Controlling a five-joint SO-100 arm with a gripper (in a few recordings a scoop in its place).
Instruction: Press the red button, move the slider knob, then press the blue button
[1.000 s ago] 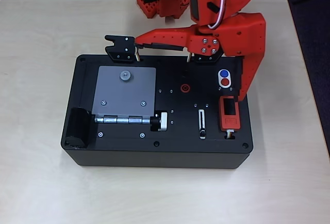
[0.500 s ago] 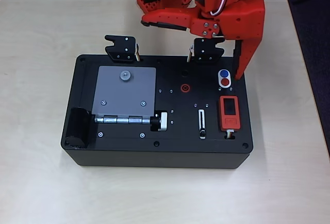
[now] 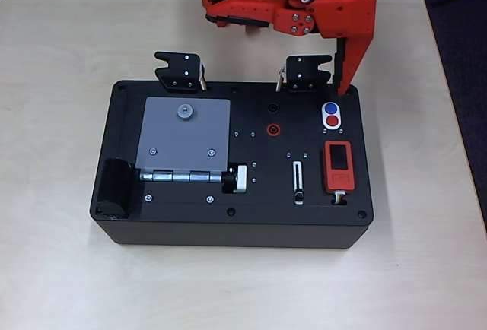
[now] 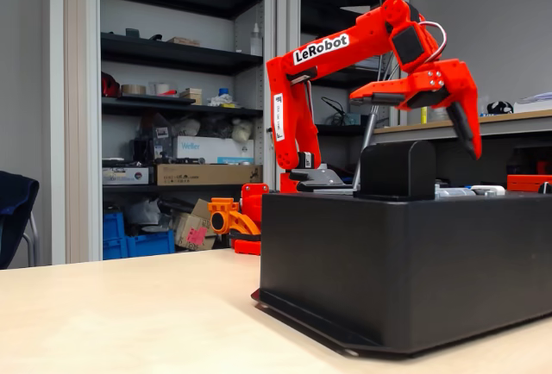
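Overhead, gripper (image 3: pixel 281 49) open-jawed, beyond blue button (image 3: pixel 330 109)

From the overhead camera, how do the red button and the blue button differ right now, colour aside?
The small round blue button sits at the far end of the white oval surround, nearer the orange tool; the small round red button sits at the near end, closer to the orange-red rectangular block. Both are flat discs of like size, uncovered, with nothing touching them.
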